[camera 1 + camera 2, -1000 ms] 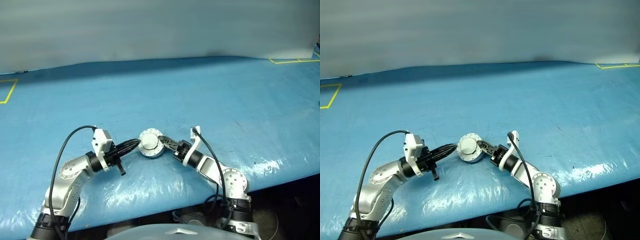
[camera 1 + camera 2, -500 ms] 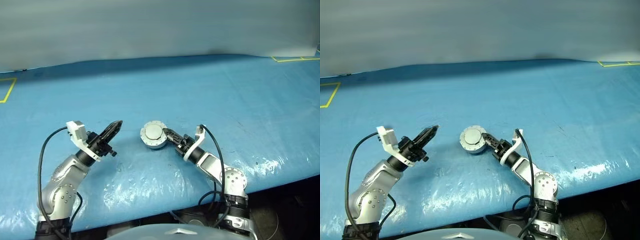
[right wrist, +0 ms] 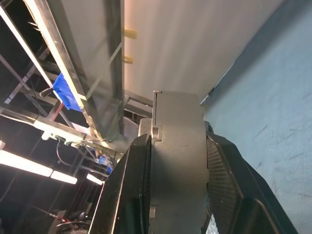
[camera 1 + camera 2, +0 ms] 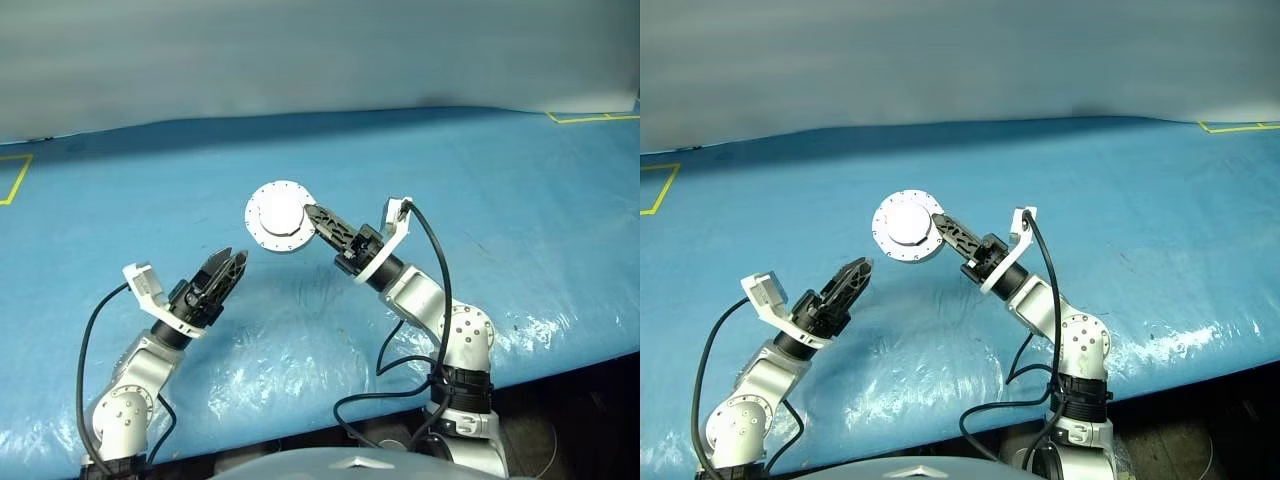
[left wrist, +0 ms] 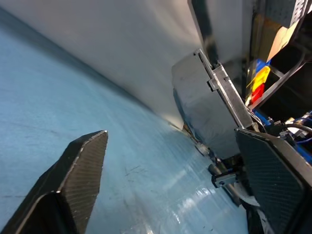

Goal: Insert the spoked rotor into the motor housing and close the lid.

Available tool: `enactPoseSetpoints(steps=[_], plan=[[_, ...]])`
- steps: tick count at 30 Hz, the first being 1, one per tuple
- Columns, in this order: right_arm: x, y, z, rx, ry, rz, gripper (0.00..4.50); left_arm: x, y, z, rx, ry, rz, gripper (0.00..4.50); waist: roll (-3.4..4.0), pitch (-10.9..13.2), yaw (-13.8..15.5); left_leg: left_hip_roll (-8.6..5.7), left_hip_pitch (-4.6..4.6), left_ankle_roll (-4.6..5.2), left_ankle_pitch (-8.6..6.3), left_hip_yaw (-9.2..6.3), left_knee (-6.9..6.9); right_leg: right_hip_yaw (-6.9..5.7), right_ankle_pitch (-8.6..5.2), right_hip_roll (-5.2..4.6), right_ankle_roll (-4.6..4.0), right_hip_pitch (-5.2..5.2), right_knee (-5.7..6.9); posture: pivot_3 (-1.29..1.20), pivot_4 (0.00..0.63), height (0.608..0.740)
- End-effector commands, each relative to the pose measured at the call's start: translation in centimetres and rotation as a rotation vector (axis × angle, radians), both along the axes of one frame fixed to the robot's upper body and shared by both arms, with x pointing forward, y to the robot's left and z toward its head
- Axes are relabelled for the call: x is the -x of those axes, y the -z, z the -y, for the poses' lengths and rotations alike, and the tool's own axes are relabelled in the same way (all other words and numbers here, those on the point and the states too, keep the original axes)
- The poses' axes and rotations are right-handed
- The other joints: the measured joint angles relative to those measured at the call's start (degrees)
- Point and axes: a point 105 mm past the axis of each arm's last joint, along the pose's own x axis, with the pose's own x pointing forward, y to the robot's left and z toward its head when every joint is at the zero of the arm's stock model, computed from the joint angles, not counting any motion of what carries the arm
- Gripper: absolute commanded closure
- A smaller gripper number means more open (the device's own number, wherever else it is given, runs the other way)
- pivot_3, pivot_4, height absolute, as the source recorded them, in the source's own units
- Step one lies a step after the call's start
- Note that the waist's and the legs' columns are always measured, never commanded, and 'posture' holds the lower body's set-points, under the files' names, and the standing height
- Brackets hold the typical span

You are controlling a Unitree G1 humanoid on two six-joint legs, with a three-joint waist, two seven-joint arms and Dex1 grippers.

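My right gripper (image 4: pixel 312 214) is shut on the edge of the motor housing (image 3: pixel 178 161) and holds it in the air above the blue table (image 4: pixel 480 180). The lid (image 4: pixel 279 218) sits on the housing, its plain silver face and ribbed rim turned towards the head views. Between the black right fingers (image 3: pixel 136 190) the assembly shows edge-on as a thick grey disc. My left gripper (image 4: pixel 236 262) hangs lower and to the left, open and holding nothing, with its fingers (image 5: pixel 78 170) spread wide. The spoked rotor is hidden.
Yellow tape marks lie at the far left (image 4: pixel 14 180) and far right (image 4: pixel 585 118) of the blue table cover. The table's front edge (image 4: pixel 560 350) runs beneath my arms. A pale wall stands behind the table.
The left gripper drew back to the left and opened. The right gripper lifted the closed housing off the table and tilted its face up.
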Motion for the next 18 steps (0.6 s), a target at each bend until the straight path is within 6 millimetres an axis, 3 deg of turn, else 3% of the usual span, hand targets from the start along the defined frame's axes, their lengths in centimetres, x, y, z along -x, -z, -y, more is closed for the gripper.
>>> enactPoseSetpoints(steps=[1,4,11,18], plan=[[1.4,-2.4,-1.1,-0.092,-0.06,0.079,3.3,0.3,-1.7,0.9,0.11,0.036,0.033,0.05,0.0,0.0,-0.04,0.0,0.0,0.01,0.0,0.02,0.0,0.02,0.0,0.0,0.0,0.0,0.0,0.0,0.15,0.74],[1.5,-2.5,-1.2,-0.083,-0.069,0.087,3.3,0.8,-1.2,2.1,0.099,0.107,0.008,0.05,0.0,0.0,-0.09,0.01,0.01,0.08,-0.04,0.02,0.01,0.03,0.0,0.02,0.01,-0.01,0.01,0.0,0.15,0.74],[1.8,-2.6,-1.5,-0.059,-0.099,0.1,3.3,-0.6,-0.4,3.7,0.183,0.118,-0.027,0.05,-0.01,0.0,0.0,-0.08,0.02,0.08,-0.04,0.03,0.03,0.03,0.01,0.05,0.0,0.01,0.02,0.0,0.15,0.74],[1.8,-2.4,-1.5,-0.041,-0.098,0.097,3.3,-1.0,-2.5,5.3,0.297,0.16,0.048,0.05,-0.02,-0.01,-0.01,-0.14,0.01,0.08,-0.04,0.06,0.03,0.07,0.02,0.06,0.02,0.01,0.0,0.0,0.15,0.74]])
